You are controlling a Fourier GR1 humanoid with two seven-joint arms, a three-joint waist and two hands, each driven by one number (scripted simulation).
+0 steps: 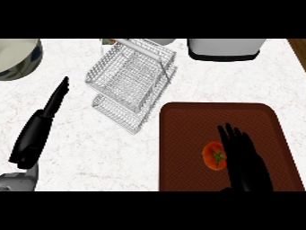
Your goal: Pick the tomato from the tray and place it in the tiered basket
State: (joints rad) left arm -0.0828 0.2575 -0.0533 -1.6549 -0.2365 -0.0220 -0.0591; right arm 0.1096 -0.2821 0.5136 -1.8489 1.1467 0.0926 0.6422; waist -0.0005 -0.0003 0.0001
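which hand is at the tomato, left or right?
The right hand: it lies over the brown tray with the tomato against its left side. The left hand is off the tray, over bare counter left of the wire tiered basket.

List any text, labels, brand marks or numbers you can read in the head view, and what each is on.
None: no readable writing, number or sign shows in this view.
Tomato: no sticker or label.
Brown tray: plain textured surface.
Wire tiered basket: bare mesh.
White appliance with black base and bowl: no markings visible.
Right hand, left hand: plain black.
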